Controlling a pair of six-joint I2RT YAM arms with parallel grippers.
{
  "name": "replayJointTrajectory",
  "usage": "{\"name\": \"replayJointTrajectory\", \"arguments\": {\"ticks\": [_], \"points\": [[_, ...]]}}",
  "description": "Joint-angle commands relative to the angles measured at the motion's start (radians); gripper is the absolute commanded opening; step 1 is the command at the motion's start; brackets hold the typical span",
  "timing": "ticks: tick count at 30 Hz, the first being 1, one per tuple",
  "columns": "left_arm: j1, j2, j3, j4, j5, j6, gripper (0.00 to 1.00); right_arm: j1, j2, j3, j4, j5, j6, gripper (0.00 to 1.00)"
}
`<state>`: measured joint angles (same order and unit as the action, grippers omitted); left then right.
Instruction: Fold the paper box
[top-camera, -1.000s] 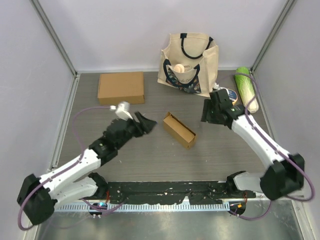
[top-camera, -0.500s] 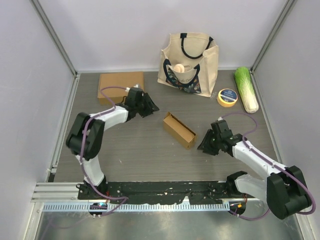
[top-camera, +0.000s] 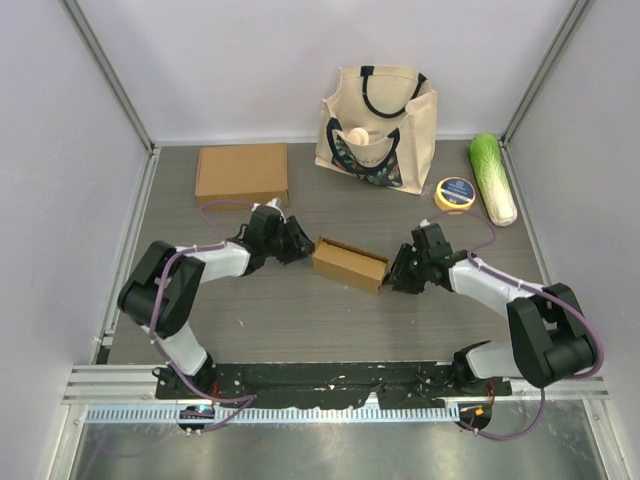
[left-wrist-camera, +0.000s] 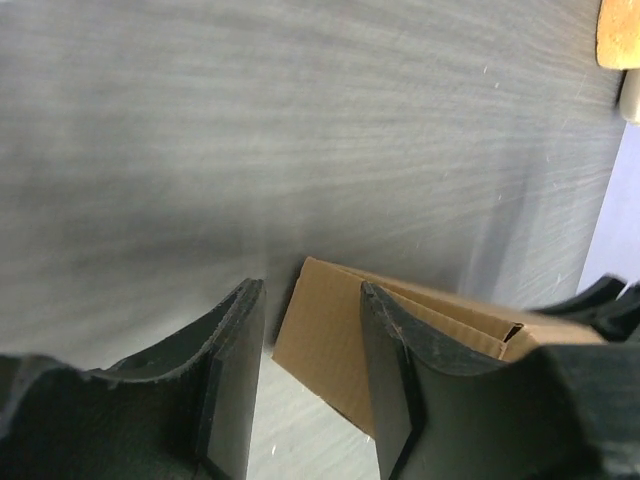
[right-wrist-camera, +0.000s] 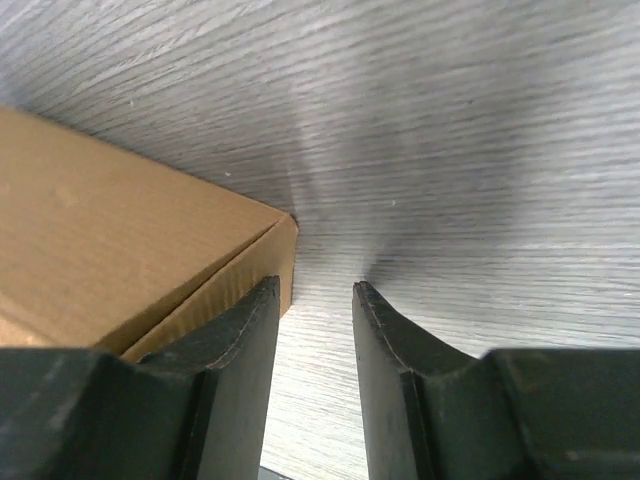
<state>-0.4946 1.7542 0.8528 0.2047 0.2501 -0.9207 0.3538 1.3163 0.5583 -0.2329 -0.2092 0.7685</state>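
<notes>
At the far left corner of the tabletop (top-camera: 300, 325) I see a flat brown cardboard carton (top-camera: 241, 174), square-edged and matte. Nearer the middle, my left gripper (top-camera: 299, 245) lies low, its black jaws spread. The left wrist view shows the box's end in the gap and nothing pinched. Just beyond them is the left end of the paper box (top-camera: 349, 264). The box is a long, narrow kraft carton lying a little right of the tabletop's centre, slanted so its right end sits closer to the near edge. I can see a corrugated edge and a folded flap line at its left end.

Behind it, against the far edge, a cream canvas tote bag (top-camera: 378, 115) stands upright, with dark handles and a dark print. Something round and pale sits in its front pocket.

My right gripper (top-camera: 397, 270) is at the box's right end, jaws parted. The right wrist view shows only bare tabletop between them, with the box corner just beside one finger.

Toward the far right corner lie a yellow tape roll (top-camera: 455, 193) and a green and white leafy cabbage (top-camera: 493, 178), long and rounded.

The tabletop is dark grey with a fine brushed wood grain. Pale lilac walls close it in on three sides, framed by slanting metal posts.
</notes>
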Motion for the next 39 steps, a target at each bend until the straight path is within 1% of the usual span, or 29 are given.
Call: {"name": "replayJointTrajectory", "arguments": {"ticks": [1, 2, 3, 4, 6, 8, 9, 11, 13, 16, 17, 18, 19, 21, 22, 23, 24, 25, 26, 27, 28, 29, 31, 32, 33, 35, 36, 37, 39], "points": [[-0.042, -0.154, -0.121, 0.006, 0.037, -0.024, 0.49, 0.004, 0.055, 0.149, -0.069, 0.136, -0.148, 0.42], [-0.042, -0.176, -0.133, -0.054, 0.022, -0.021, 0.51, 0.002, 0.066, 0.179, -0.110, 0.183, -0.172, 0.43], [-0.041, -0.202, -0.147, -0.074, -0.012, -0.014, 0.53, 0.002, 0.070, 0.190, -0.190, 0.230, -0.187, 0.43], [-0.033, -0.253, -0.176, -0.092, -0.031, -0.009, 0.55, 0.002, 0.057, 0.198, -0.222, 0.308, -0.199, 0.44], [-0.030, -0.318, -0.202, -0.142, -0.072, 0.016, 0.58, 0.002, 0.022, 0.210, -0.308, 0.359, -0.215, 0.45], [-0.029, -0.410, -0.209, -0.201, -0.129, 0.057, 0.59, 0.002, -0.067, 0.227, -0.367, 0.418, -0.216, 0.47], [-0.029, -0.438, -0.210, -0.235, -0.140, 0.072, 0.59, 0.005, -0.104, 0.235, -0.428, 0.444, -0.213, 0.46], [-0.027, -0.522, -0.207, -0.266, -0.149, 0.101, 0.60, 0.013, -0.193, 0.268, -0.477, 0.484, -0.210, 0.47], [-0.029, -0.573, -0.201, -0.280, -0.146, 0.140, 0.60, 0.013, -0.227, 0.299, -0.540, 0.472, -0.215, 0.47], [-0.054, -0.660, -0.199, -0.283, -0.110, 0.204, 0.52, 0.016, -0.268, 0.350, -0.545, 0.326, -0.288, 0.46], [-0.070, -0.686, -0.201, -0.274, -0.123, 0.229, 0.52, 0.028, -0.278, 0.357, -0.528, 0.285, -0.314, 0.46], [-0.112, -0.725, -0.196, -0.269, -0.142, 0.271, 0.54, 0.030, -0.296, 0.354, -0.482, 0.164, -0.378, 0.46], [-0.127, -0.737, -0.189, -0.258, -0.164, 0.290, 0.59, 0.033, -0.302, 0.351, -0.458, 0.118, -0.397, 0.46], [-0.128, -0.727, -0.147, -0.246, -0.164, 0.292, 0.64, 0.059, -0.305, 0.338, -0.383, 0.032, -0.429, 0.47], [-0.128, -0.711, -0.124, -0.248, -0.160, 0.283, 0.68, 0.074, -0.305, 0.330, -0.356, 0.040, -0.442, 0.47], [-0.128, -0.696, -0.097, -0.254, -0.141, 0.281, 0.67, 0.101, -0.302, 0.315, -0.309, 0.060, -0.448, 0.46], [-0.130, -0.671, -0.048, -0.264, -0.090, 0.286, 0.64, 0.115, -0.286, 0.308, -0.292, 0.083, -0.455, 0.46], [-0.136, -0.667, -0.040, -0.228, -0.060, 0.298, 0.61, 0.120, -0.270, 0.307, -0.287, 0.137, -0.469, 0.42], [-0.147, -0.667, -0.040, -0.209, -0.036, 0.315, 0.60, 0.125, -0.253, 0.305, -0.280, 0.164, -0.472, 0.40], [-0.191, -0.668, -0.046, -0.176, -0.038, 0.335, 0.60, 0.132, -0.238, 0.305, -0.276, 0.177, -0.480, 0.38], [-0.221, -0.665, -0.046, -0.162, -0.037, 0.392, 0.59, 0.134, -0.201, 0.307, -0.276, 0.200, -0.486, 0.38], [-0.292, -0.657, -0.043, -0.165, -0.040, 0.416, 0.58, 0.142, -0.187, 0.305, -0.272, 0.205, -0.483, 0.37], [-0.369, -0.628, -0.049, -0.160, -0.099, 0.454, 0.57, 0.171, -0.163, 0.299, -0.270, 0.293, -0.489, 0.38], [-0.446, -0.616, -0.052, -0.154, -0.126, 0.495, 0.56, 0.186, -0.160, 0.296, -0.266, 0.338, -0.492, 0.38], [-0.487, -0.601, -0.055, -0.149, -0.164, 0.526, 0.56, 0.197, -0.158, 0.292, -0.264, 0.362, -0.495, 0.38], [-0.591, -0.538, -0.052, -0.130, -0.294, 0.601, 0.56, 0.211, -0.157, 0.275, -0.232, 0.387, -0.497, 0.39], [-0.614, -0.510, -0.035, -0.126, -0.316, 0.615, 0.55, 0.211, -0.157, 0.270, -0.224, 0.398, -0.495, 0.40], [-0.634, -0.443, -0.025, -0.120, -0.346, 0.625, 0.55, 0.212, -0.155, 0.264, -0.214, 0.407, -0.497, 0.39], [-0.671, -0.380, 0.009, -0.093, -0.368, 0.643, 0.51, 0.214, -0.150, 0.261, -0.184, 0.428, -0.500, 0.39]]}}
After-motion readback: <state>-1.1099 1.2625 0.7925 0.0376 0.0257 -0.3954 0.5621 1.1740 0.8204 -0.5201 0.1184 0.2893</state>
